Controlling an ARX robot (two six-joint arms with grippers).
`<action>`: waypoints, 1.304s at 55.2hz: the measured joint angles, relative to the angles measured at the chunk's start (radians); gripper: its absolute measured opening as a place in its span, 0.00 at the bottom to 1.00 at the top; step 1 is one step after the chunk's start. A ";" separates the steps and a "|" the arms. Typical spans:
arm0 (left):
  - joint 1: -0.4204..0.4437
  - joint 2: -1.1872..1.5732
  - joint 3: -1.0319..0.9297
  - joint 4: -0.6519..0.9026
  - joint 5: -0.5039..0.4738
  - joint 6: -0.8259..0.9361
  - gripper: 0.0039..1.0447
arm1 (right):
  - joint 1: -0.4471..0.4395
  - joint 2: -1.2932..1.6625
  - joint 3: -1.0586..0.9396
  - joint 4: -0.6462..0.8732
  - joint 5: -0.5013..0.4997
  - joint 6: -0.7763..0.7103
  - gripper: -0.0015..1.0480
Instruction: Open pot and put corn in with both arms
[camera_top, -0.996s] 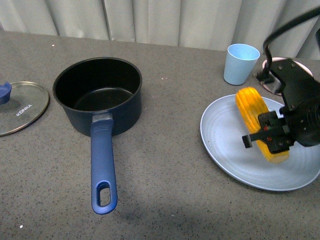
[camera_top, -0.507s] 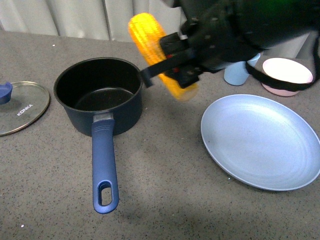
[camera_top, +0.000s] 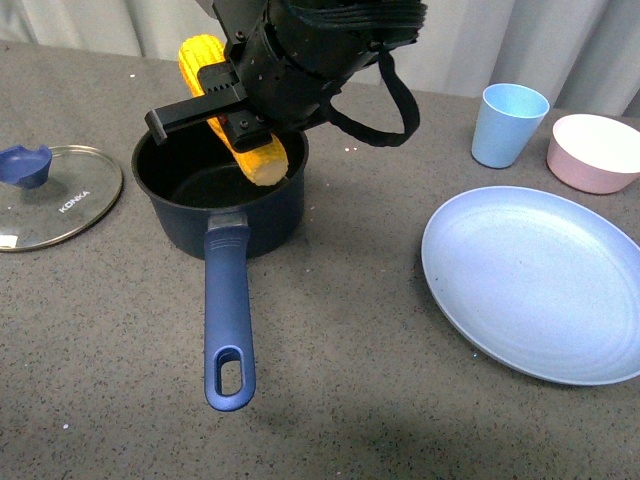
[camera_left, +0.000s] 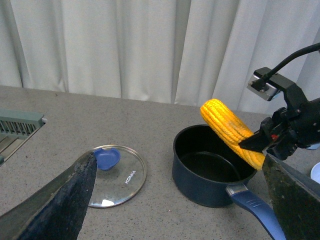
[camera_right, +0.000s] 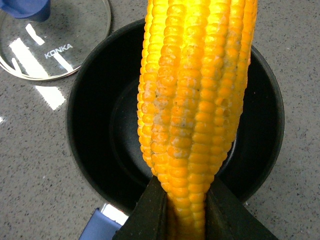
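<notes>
Yellow-orange corn cob (camera_top: 257, 157) tilted, upper left of front view; we note black right claw (camera_top: 222, 118) clenched round it, over dark navy saucepan (camera_top: 262, 225).

Tilted corn (camera_top: 262, 160) over pot (camera_top: 270, 218), tip perhaps inside; lid (camera_top: 70, 205) left, plate (camera_top: 530, 290) right, cup (camera_top: 508, 125) behind plate

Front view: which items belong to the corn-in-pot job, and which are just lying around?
Job: pot; corn, held over it by the right gripper; glass lid, already off beside the pot.
Lying about: blue plate, bare; light blue cup; pink bowl.
</notes>
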 joint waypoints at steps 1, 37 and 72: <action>0.000 0.000 0.000 0.000 0.000 0.000 0.94 | 0.000 0.005 0.006 -0.002 0.002 0.001 0.12; 0.000 0.000 0.000 0.000 0.000 0.000 0.94 | -0.003 -0.060 -0.117 0.184 0.089 0.064 0.91; 0.000 0.000 0.000 -0.001 0.000 0.000 0.94 | -0.274 -1.138 -1.176 0.328 0.378 0.143 0.91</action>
